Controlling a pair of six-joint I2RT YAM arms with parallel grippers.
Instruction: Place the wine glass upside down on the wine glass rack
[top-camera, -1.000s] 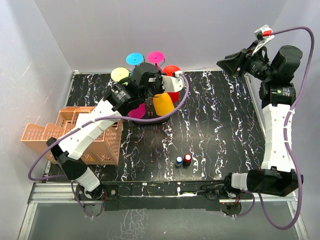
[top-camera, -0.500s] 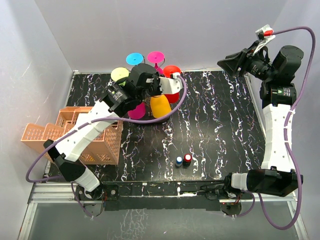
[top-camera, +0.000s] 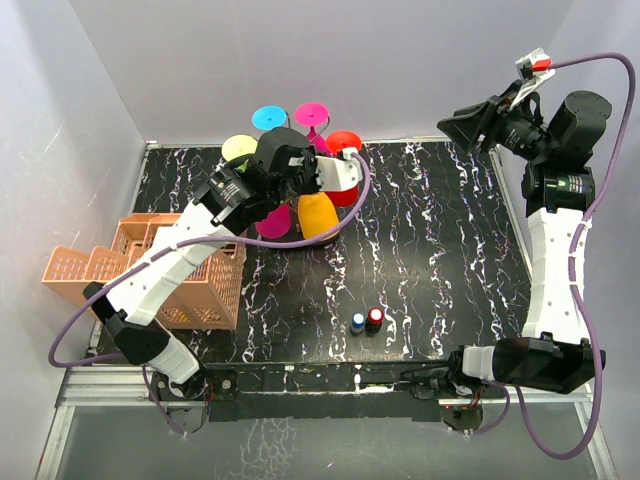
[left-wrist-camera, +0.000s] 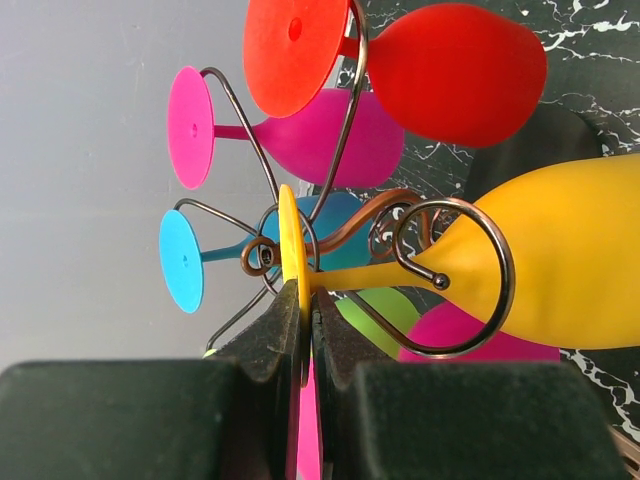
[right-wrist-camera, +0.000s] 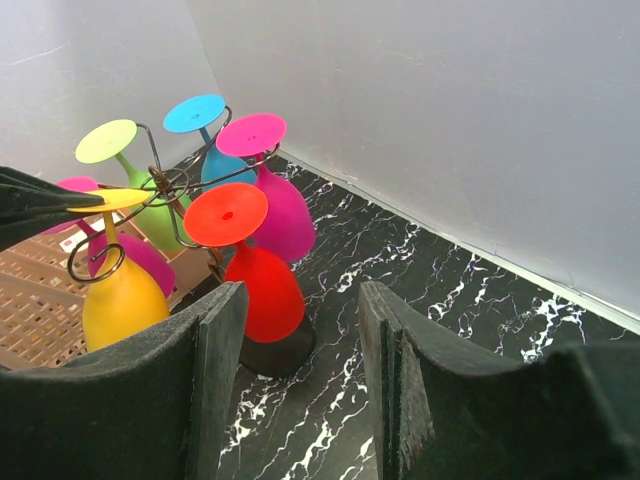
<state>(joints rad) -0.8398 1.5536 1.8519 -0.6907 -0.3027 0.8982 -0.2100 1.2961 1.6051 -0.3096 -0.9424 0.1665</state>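
Note:
My left gripper (left-wrist-camera: 306, 318) (top-camera: 318, 178) is shut on the flat foot of a yellow wine glass (left-wrist-camera: 540, 265) (top-camera: 320, 214), held upside down. Its stem lies inside a curled scroll arm of the thin dark-brown wire rack (left-wrist-camera: 455, 275) (right-wrist-camera: 160, 185). The yellow glass also shows in the right wrist view (right-wrist-camera: 120, 290). Red (left-wrist-camera: 450, 70), magenta (left-wrist-camera: 320, 140), blue (left-wrist-camera: 185, 260) and green glasses hang upside down on other arms. My right gripper (right-wrist-camera: 300, 375) (top-camera: 462, 124) is open and empty, raised high at the back right.
An orange lattice crate (top-camera: 150, 270) sits left of the rack. Two small bottles with blue and red caps (top-camera: 366, 321) stand near the table's front middle. The rack's black oval base (right-wrist-camera: 280, 350) rests on the black marbled table (top-camera: 430, 260).
My left gripper has carried the yellow glass slightly left and toward the front. The right arm has barely moved.

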